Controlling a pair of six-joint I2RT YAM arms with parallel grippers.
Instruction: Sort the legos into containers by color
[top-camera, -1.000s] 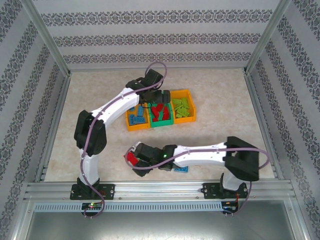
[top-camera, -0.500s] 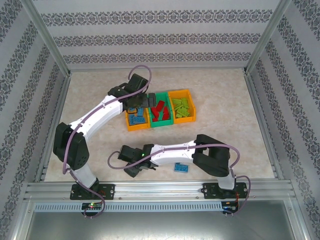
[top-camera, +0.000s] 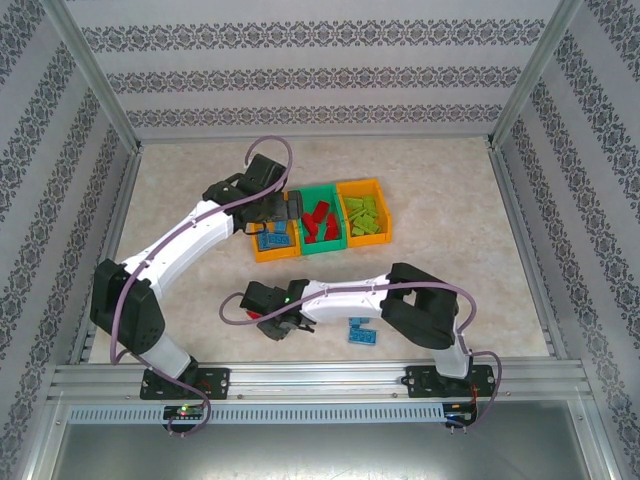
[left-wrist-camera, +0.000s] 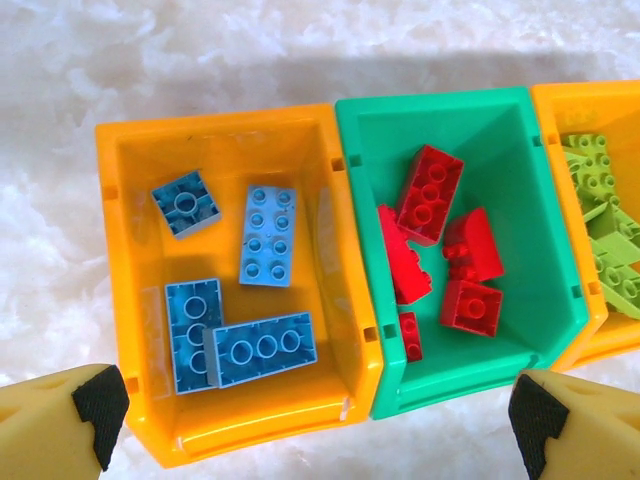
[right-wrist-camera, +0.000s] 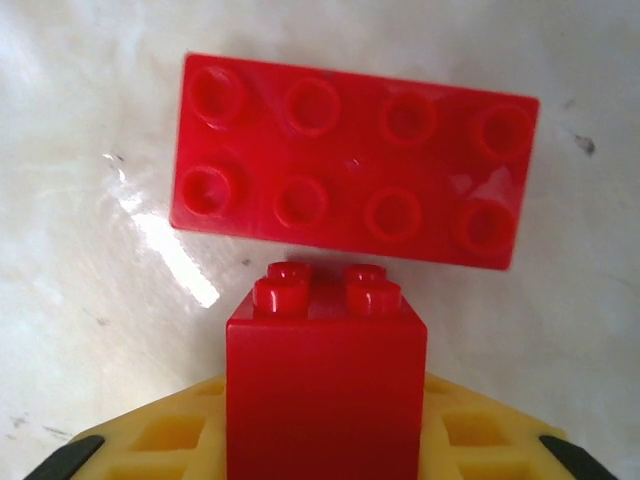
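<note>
The left claw (left-wrist-camera: 315, 425) hangs wide open and empty over the near side of the left orange bin (left-wrist-camera: 130, 250), which holds blue bricks (left-wrist-camera: 266, 235). Red bricks (left-wrist-camera: 430, 195) lie in the middle green bin (left-wrist-camera: 500, 130) and light green bricks (left-wrist-camera: 600, 230) in the right orange bin (left-wrist-camera: 575, 100). Near the front of the table (top-camera: 450, 200), the right claw (right-wrist-camera: 322, 440) is closed on a small red brick (right-wrist-camera: 325, 380) just beside a long red brick (right-wrist-camera: 350, 160) lying flat — two blue bricks lie to the right.

Blue legos (left-wrist-camera: 265, 235) in orange bin (left-wrist-camera: 120, 250), red legos (left-wrist-camera: 430, 190) in green bin (left-wrist-camera: 430, 98)
</note>
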